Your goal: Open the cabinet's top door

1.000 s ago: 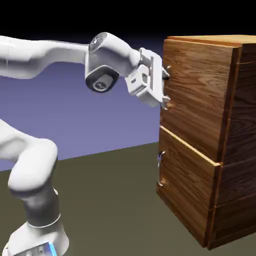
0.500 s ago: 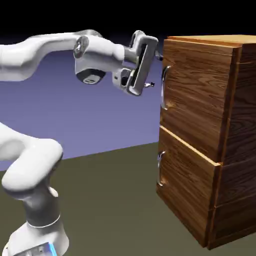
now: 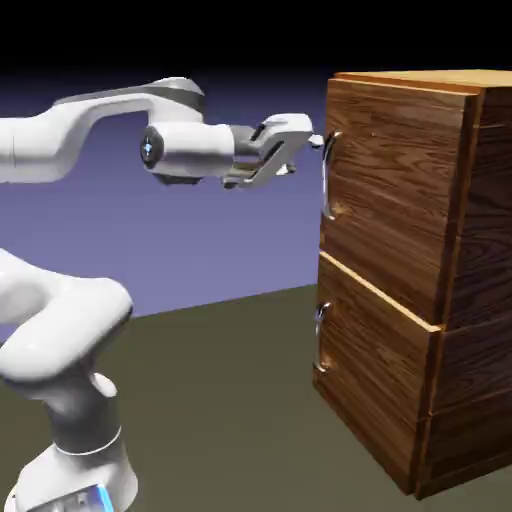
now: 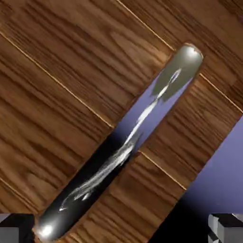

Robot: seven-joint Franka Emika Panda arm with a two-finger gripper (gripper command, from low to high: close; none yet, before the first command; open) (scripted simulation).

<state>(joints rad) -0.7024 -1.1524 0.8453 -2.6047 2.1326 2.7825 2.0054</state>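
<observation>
The brown wood-grain cabinet [image 3: 420,260] stands at the exterior view's right. Its top door [image 3: 385,200] is flush with the cabinet, and the curved silver handle [image 3: 327,175] runs down the door's left edge. My gripper [image 3: 312,140] points horizontally at the handle's upper end, fingertips just short of it. In the hand view the handle [image 4: 128,147] crosses the door's wood [image 4: 57,85] diagonally. The two grey fingertips [image 4: 16,228] sit far apart at the bottom corners, so the gripper [image 4: 121,232] is open. One end of the handle lies next to the left fingertip, and nothing is gripped.
Below the top door is the shorter lower panel [image 3: 370,370] with its own silver handle [image 3: 320,325]. The arm's base [image 3: 70,440] stands at lower left on the dark table [image 3: 220,400].
The hand has drawn back from the door's face and rolled. It now points level at the top of the handle. The door has not moved.
</observation>
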